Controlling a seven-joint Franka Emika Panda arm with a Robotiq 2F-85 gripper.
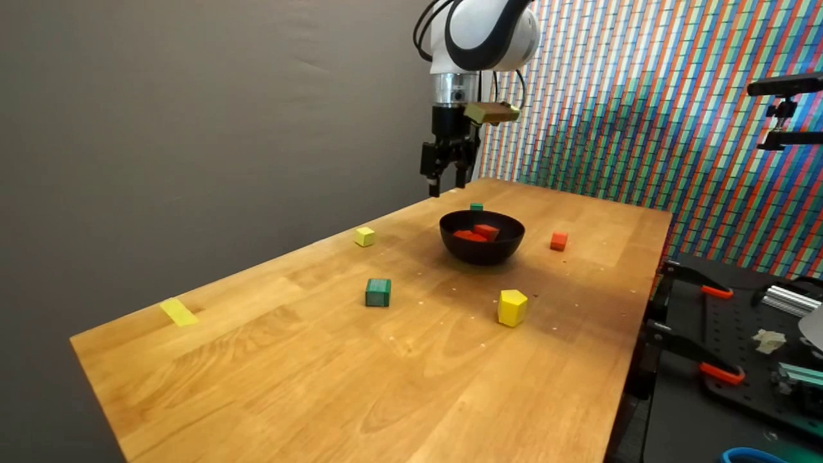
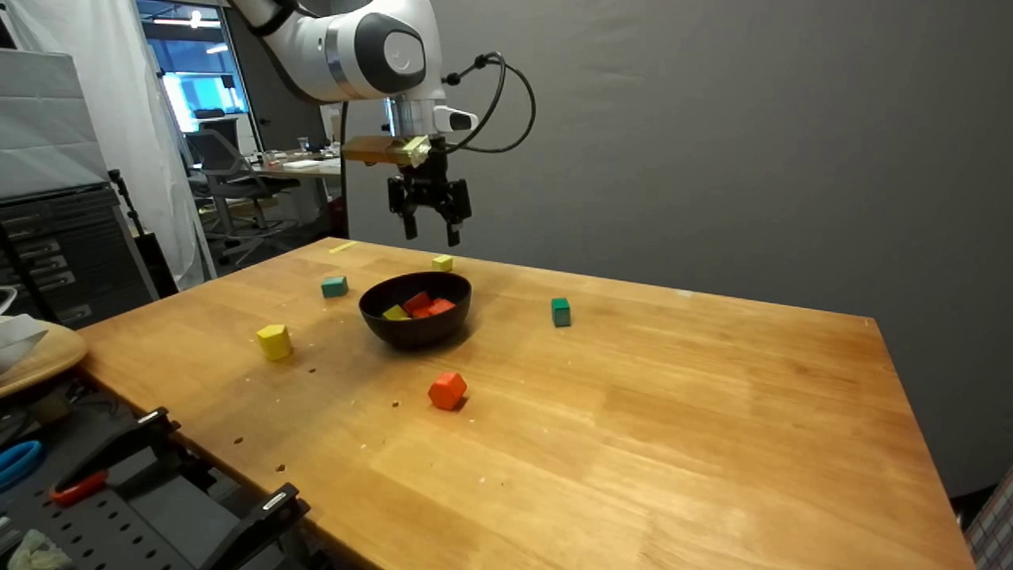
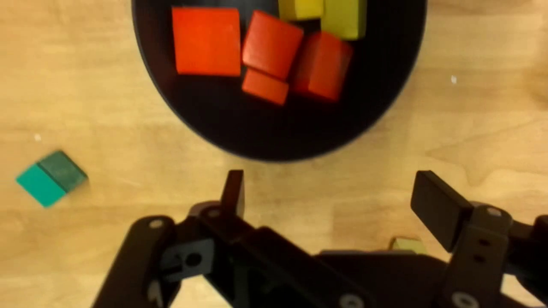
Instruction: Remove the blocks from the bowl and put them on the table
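Jaws spread wide, the gripper (image 2: 432, 234) hung above the table (image 2: 673, 412), holding nothing.
Red and yellow blocks (image 3: 272, 46) lay in the bowl (image 2: 411, 336); around it, in an exterior view, sat a yellow block (image 2: 442, 264) at one o'clock, green blocks (image 2: 560, 312) at three and toward ten, an orange block (image 2: 448, 391) at five, a yellow prism (image 2: 275, 342) near nine.

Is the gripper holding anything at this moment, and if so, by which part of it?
Nothing is held: the gripper hangs open above the table, its jaws apart with nothing clasped between them.
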